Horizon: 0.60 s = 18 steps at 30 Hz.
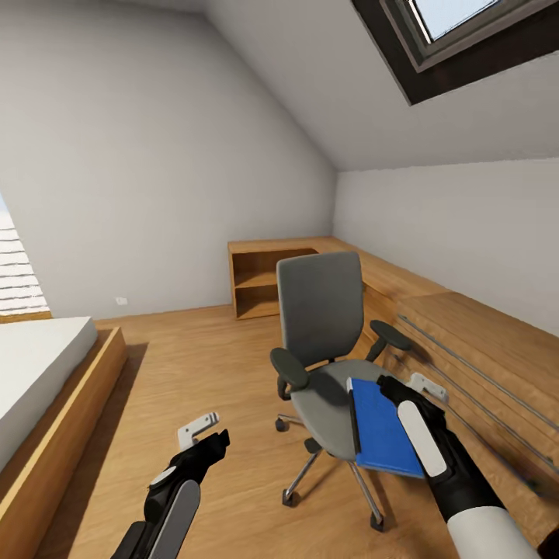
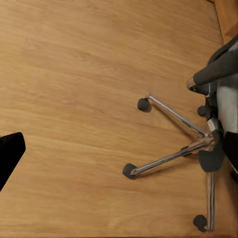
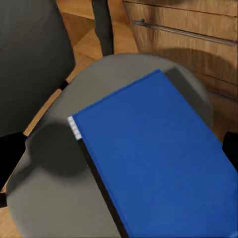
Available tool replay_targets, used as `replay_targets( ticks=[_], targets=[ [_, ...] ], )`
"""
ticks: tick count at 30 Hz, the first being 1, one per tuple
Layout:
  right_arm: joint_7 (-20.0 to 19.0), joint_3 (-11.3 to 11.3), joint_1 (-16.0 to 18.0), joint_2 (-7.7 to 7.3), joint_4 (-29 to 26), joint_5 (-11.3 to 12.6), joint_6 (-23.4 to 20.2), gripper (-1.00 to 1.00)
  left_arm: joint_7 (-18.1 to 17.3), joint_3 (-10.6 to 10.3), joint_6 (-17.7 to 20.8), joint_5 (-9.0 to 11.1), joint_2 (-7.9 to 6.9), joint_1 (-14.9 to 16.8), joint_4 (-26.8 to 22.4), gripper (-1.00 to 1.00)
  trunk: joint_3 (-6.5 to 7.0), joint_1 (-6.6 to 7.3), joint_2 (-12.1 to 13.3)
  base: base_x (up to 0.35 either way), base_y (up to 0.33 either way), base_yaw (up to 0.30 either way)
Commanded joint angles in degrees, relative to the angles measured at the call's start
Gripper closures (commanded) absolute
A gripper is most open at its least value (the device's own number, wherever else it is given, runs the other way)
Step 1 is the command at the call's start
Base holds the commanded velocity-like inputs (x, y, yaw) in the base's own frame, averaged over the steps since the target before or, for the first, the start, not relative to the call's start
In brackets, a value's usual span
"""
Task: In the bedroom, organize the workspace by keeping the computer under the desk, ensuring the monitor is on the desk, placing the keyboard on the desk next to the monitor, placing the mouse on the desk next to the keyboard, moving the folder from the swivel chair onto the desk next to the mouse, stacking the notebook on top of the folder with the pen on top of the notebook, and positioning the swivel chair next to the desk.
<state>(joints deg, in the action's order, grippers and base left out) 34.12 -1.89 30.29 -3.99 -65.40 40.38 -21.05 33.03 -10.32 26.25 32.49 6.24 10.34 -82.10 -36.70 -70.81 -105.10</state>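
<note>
The folder (image 1: 382, 428) lies flat on the swivel chair (image 1: 322, 365) seat. The right gripper (image 1: 410, 388) hovers above it, jaws' spread unclear. A downward push could roll the chair; a thin-edge grasp may slip.

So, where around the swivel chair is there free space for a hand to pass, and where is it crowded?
Free: the wooden floor between the bed platform and the swivel chair, and the bare seat part beside the folder. Crowded: the folder's other side, where the right gripper hovers close to the wooden cabinet and the chair's armrest.
</note>
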Motion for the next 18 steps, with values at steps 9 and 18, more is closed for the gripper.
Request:
replay_targets(
  ticks=[9, 18],
  targets=[
    [-6.4, 4.8, -0.1, -5.15, 4.3, 15.3, -0.3, -1.0, 0.5, 0.4, 0.1, 2.4, -0.14, 0.0, -0.7, -1.0, -1.68, -1.97, -3.6, 0.0, 0.0, -0.292],
    [-14.7, 5.7, -0.1, -7.08, 8.8, 21.0, -0.7, -1.0, 0.5, 0.4, 0.1, 2.4, -0.17, 0.0, -0.8, -1.0, -3.29, -3.95, -7.3, 0.0, 0.0, -0.293]
  ],
)
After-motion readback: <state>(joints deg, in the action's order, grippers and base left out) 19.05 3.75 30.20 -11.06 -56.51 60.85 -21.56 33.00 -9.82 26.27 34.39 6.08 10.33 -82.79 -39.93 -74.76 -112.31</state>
